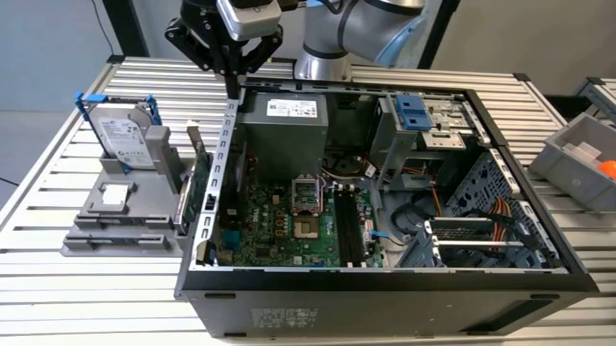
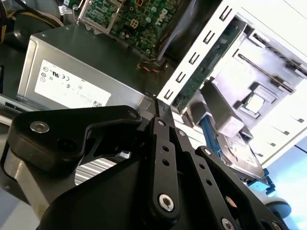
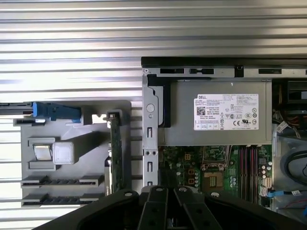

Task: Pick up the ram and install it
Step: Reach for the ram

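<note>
My gripper [image 1: 234, 88] hangs over the back corner of the open computer case [image 1: 385, 288], on the exterior view's left, just above the case's side wall. Its fingers meet at the tips, shut, and I see nothing between them in the second wrist view [image 2: 159, 108] or the first wrist view [image 3: 166, 179]. The ram is hidden from me. The motherboard's long black slots [image 1: 348, 227] [image 3: 247, 165] lie inside the case, past the silver power supply [image 1: 284, 126] [image 3: 218, 112].
A grey fixture [image 1: 115, 216] [image 3: 72, 163] beside the case holds a silver hard drive in a blue frame [image 1: 125, 140] and an upright green expansion card [image 1: 199, 191] [image 3: 115, 153]. A grey bin [image 1: 582, 155] sits at the exterior view's right. The table is slatted metal.
</note>
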`<state>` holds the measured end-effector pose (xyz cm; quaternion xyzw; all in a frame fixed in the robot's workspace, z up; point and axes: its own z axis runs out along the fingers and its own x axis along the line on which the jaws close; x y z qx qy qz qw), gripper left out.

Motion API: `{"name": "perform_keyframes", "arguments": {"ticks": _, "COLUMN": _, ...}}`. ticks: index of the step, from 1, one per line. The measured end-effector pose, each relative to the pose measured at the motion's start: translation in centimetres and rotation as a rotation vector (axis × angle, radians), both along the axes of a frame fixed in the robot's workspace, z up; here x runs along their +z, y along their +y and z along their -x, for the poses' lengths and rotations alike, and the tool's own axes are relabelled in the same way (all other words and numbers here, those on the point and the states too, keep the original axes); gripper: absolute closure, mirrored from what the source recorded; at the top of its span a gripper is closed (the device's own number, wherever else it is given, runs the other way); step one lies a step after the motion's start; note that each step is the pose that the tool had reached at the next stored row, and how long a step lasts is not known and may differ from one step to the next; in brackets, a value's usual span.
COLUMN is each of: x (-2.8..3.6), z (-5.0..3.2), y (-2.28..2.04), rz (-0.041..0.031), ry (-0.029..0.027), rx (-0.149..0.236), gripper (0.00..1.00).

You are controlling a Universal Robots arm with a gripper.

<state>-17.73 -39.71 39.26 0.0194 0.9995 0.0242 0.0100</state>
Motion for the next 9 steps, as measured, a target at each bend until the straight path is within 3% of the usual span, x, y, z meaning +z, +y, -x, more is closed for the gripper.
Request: {"name": "perform_keyframes", "arguments": {"ticks": 9, "x": 0.00, "z": 1.04, "y": 0.00, "rz": 0.0001, "ry": 0.0001, "rx": 0.000, "gripper": 1.00}}
